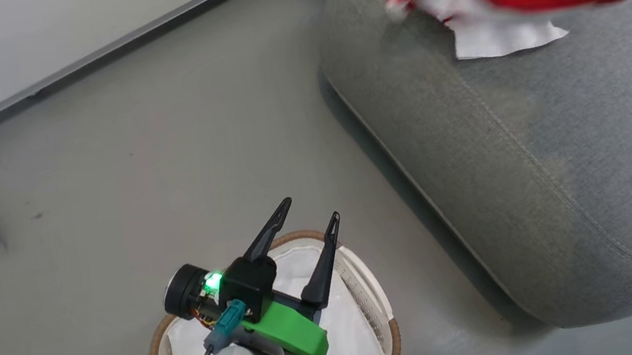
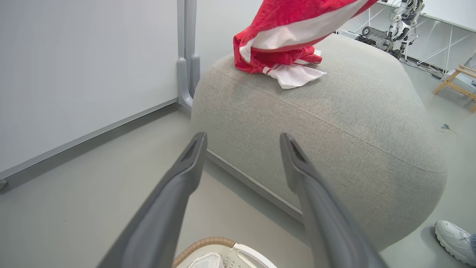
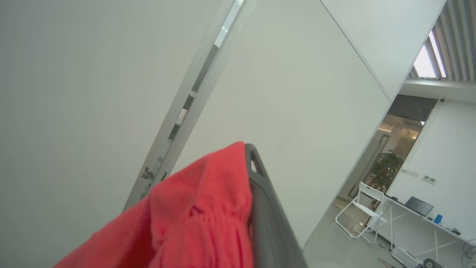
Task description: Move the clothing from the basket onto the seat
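step in hand: looks like the drop-off. The clothing (image 2: 282,41) is part heaped on top of the seat (image 1: 540,169), with the rest stretched up off it toward the right gripper (image 3: 245,152).
right fingers: pinched tight on a fold of the red fabric, which bunches right at the tips.
left fingers: the left gripper (image 1: 311,208) is spread wide with nothing in it, hanging over the basket (image 1: 392,329).
how I'd do it: bring the right arm lower so the hanging part piles onto the heap, well in from the rounded edge. Then let go and pull straight up so the cloth doesn't catch on a fingertip and drag back off.
watch out: the heap sits fairly near the wall-side edge, so a sideways tug could slide it off.
basket contents: just the white lining (image 1: 353,341) where I can see; the arm hides some of it.
count: one basket, one seat, two grippers.
garments: can't tell if the red is one piece or two. I see striped trim and white panels, but it's all one bundle.
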